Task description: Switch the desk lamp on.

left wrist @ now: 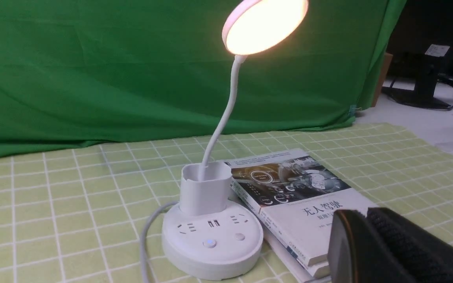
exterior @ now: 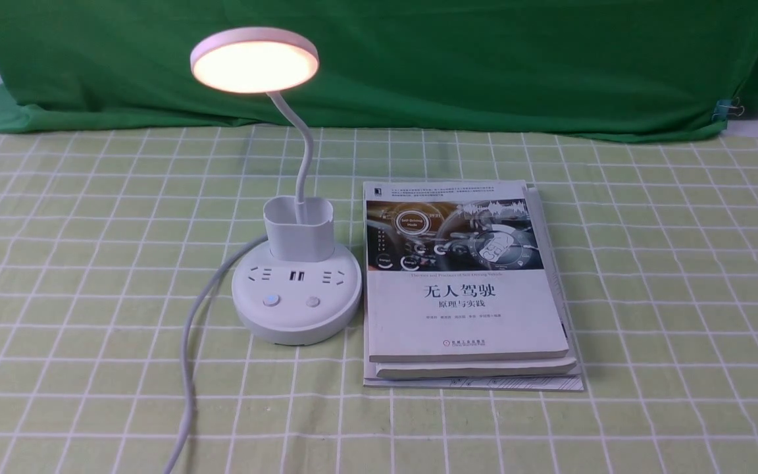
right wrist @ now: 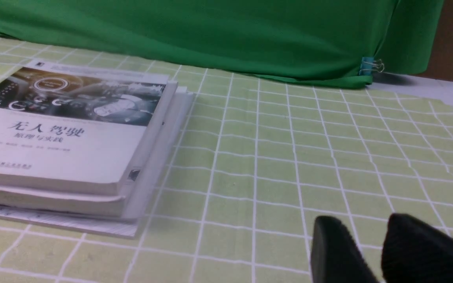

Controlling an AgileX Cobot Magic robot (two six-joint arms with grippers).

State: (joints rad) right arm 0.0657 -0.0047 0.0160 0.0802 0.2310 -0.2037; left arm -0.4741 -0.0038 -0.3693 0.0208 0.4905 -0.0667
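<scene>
The white desk lamp [exterior: 297, 303] stands left of centre on the checked cloth. Its round disc head [exterior: 254, 59] glows warm and lit. Its base carries two buttons, and the left button [exterior: 271, 301] shows a faint blue light. The white cord [exterior: 188, 368] runs toward the front edge. The lamp also shows in the left wrist view [left wrist: 210, 243]. My left gripper [left wrist: 362, 212] is shut and empty, hanging high at the front left, apart from the lamp. My right gripper [right wrist: 364, 222] is slightly open and empty over bare cloth, right of the books.
A stack of books [exterior: 464, 283] lies flat right beside the lamp base and also shows in the right wrist view [right wrist: 65, 133]. A green backdrop cloth [exterior: 418, 66] hangs along the far edge, held by a binder clip [exterior: 728, 108].
</scene>
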